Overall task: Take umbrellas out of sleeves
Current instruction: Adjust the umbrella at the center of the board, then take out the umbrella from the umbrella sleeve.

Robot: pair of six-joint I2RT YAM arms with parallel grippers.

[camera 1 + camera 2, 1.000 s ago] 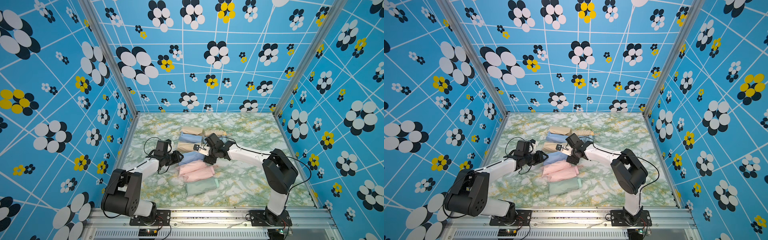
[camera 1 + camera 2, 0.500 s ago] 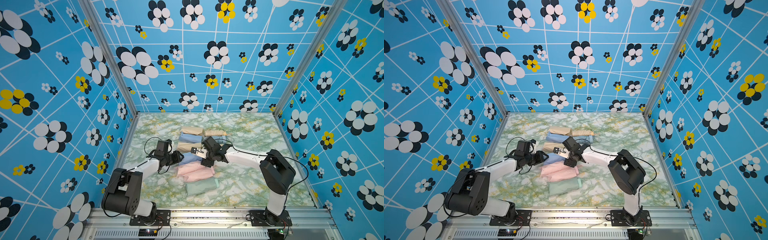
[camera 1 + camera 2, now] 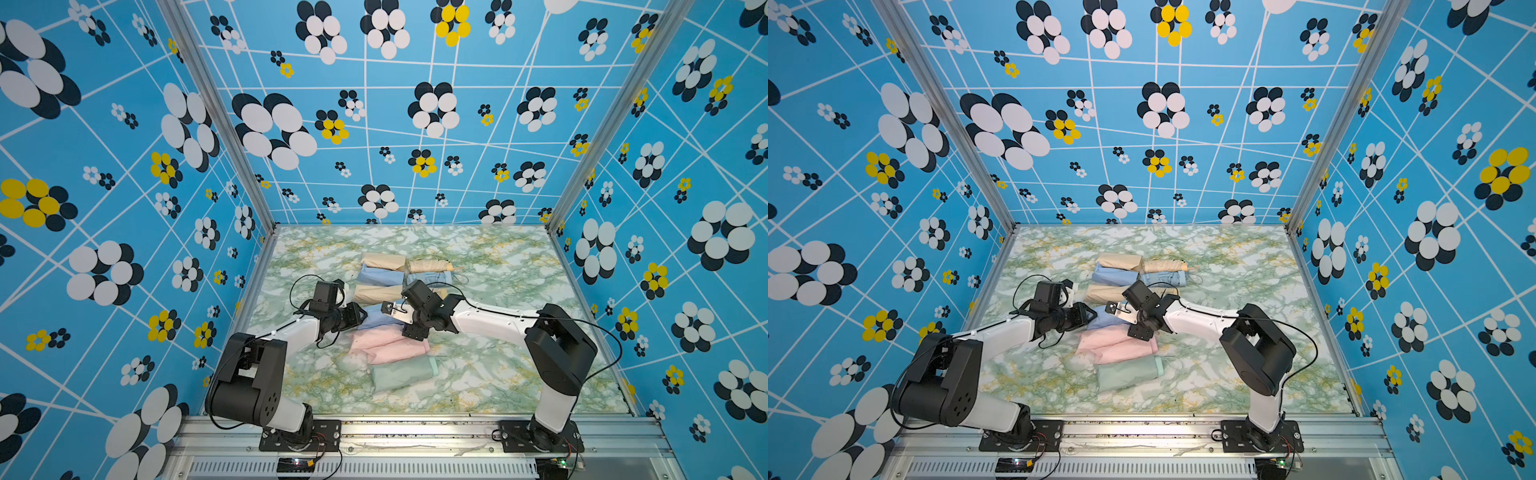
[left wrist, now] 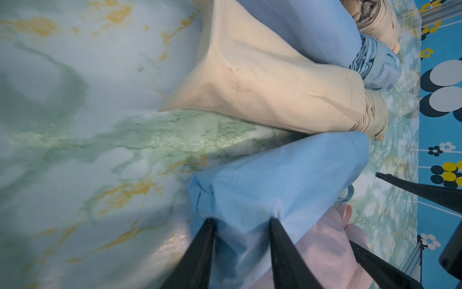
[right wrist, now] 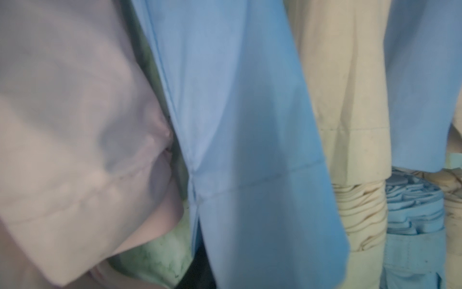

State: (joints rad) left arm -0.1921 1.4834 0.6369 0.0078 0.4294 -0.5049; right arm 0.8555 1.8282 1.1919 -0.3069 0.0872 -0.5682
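A light blue sleeve [image 3: 376,319] lies in the row of sleeves at mid-table. My left gripper [image 4: 242,222] is part open at its bunched closed end, the fabric between the black fingers [image 4: 205,245]. My right gripper [image 4: 363,208] stands open at the sleeve's mouth [image 5: 262,180], its fingers wide apart. What is inside this sleeve is hidden. A beige sleeve [image 4: 262,87] beside it shows a pleated beige umbrella [image 4: 375,117] at its mouth. A beige umbrella [image 3: 430,264] and a light blue umbrella [image 3: 430,277] lie bare at the far end.
Behind lie a flat beige sleeve [image 3: 382,261] and a light blue sleeve [image 3: 380,275]. Two pink sleeves [image 3: 388,345] and a mint green sleeve [image 3: 403,373] lie in front. The marble tabletop [image 3: 519,374] is walled by patterned panels on three sides.
My right gripper has shifted toward the front, still at the light blue sleeve's mouth. The left gripper has stayed at the sleeve's closed end and narrowed slightly.
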